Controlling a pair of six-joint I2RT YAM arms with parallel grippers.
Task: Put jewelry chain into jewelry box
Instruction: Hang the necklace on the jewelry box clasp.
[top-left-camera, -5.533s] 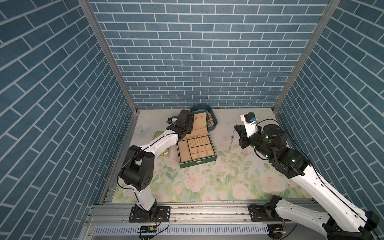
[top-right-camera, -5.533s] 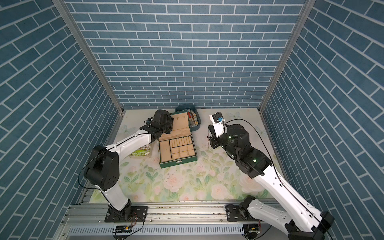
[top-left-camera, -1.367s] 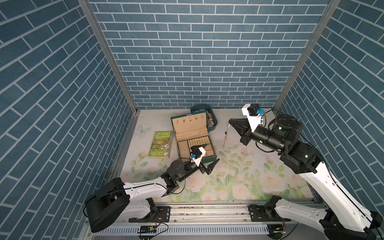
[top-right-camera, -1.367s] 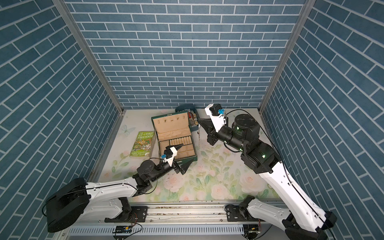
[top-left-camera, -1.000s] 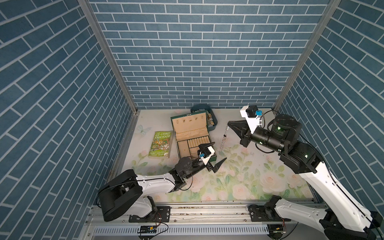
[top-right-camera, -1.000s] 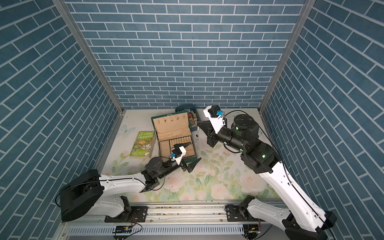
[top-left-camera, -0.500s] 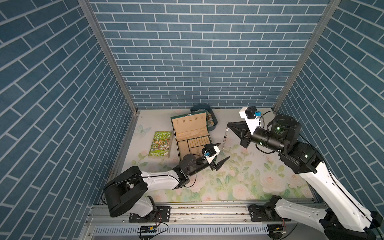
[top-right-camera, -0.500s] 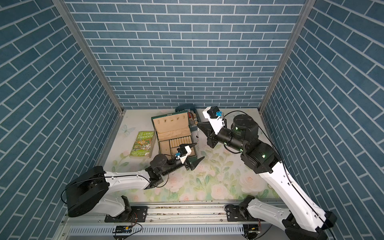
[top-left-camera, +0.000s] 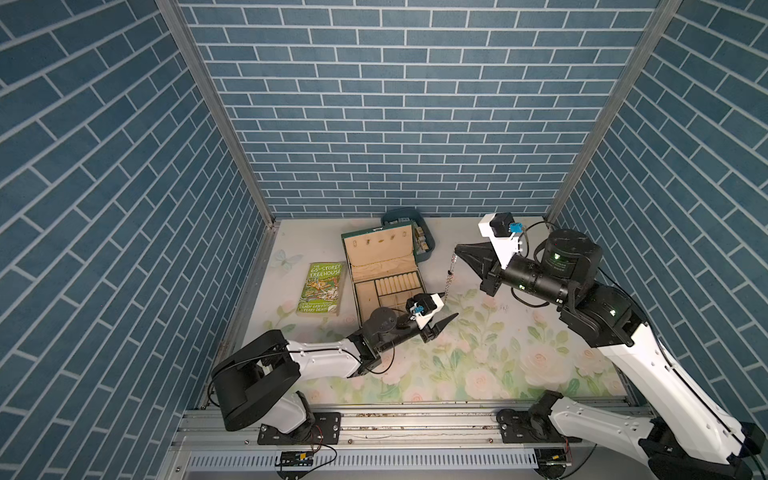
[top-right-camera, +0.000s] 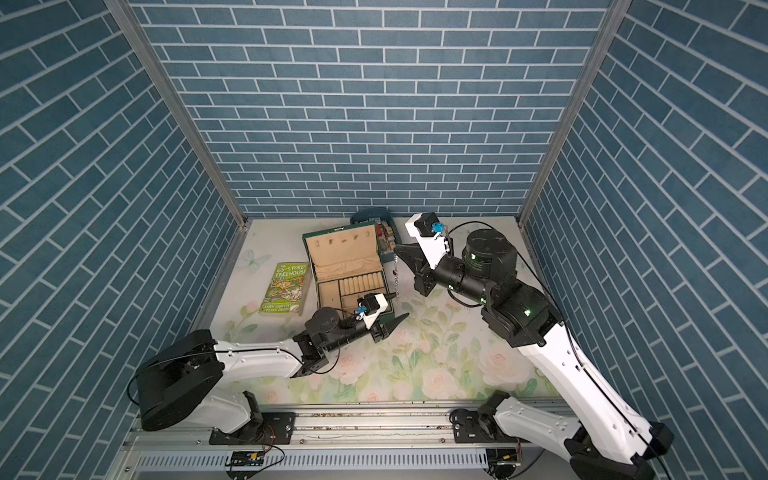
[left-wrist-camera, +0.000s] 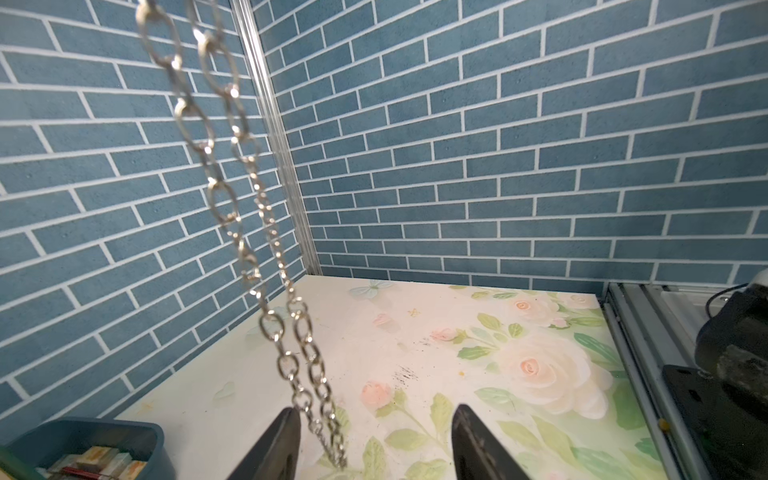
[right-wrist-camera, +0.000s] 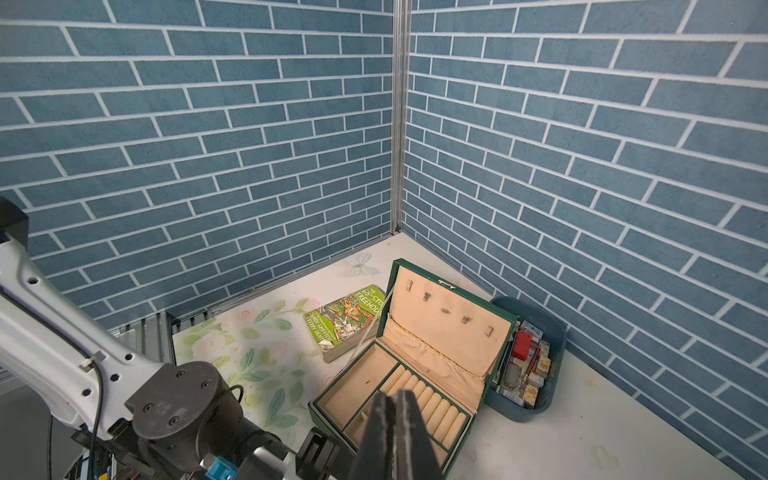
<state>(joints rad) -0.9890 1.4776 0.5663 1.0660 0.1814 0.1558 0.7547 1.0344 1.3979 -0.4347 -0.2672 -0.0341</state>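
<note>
**CHAIN SUSPENDED BESIDE BOX – SECOND GRIP NOT YET MADE**

1. Chain pos.: The jewelry chain (top-left-camera: 449, 276) is seen hanging in the air from the right hand (top-left-camera: 456, 248). That hand's jaws are pressed fully together on the chain's top end, and no gap is seen btwn them in the right wrist view. Two strands are shown in the left wrist view, so the chain is held doubled. It is kept clear of the table (top-left-camera: 498, 353), just beside the jewelry box (top-left-camera: 357, 291) on the side toward the right arm, not over it. Judged reason: it is held high so the links hang straight and the lower end is offered for a 2nd grip.

2. Left hand (top-left-camera: 449, 305): It is placed low by the box's front corner, w/ jaws approx. half apart and nothing gripped. The chain's lower end is seen btwn the two fingers (left-wrist-camera: 282, 440), nearer one of them; contact cannot be confirmed. Judged reason: the free end is to be caught so that swing is checked.

3. Box: The lid (right-wrist-camera: 449, 328) is stood open and the ring rolls (right-wrist-camera: 428, 409) are exposed. No chain is seen inside.

4. Other items: The book (top-left-camera: 320, 286) and tub (right-wrist-camera: 555, 336) lie apart from both hands.

5. Risk (judged): If the pinch is missed, loose links could be swung against the box wall.
</note>
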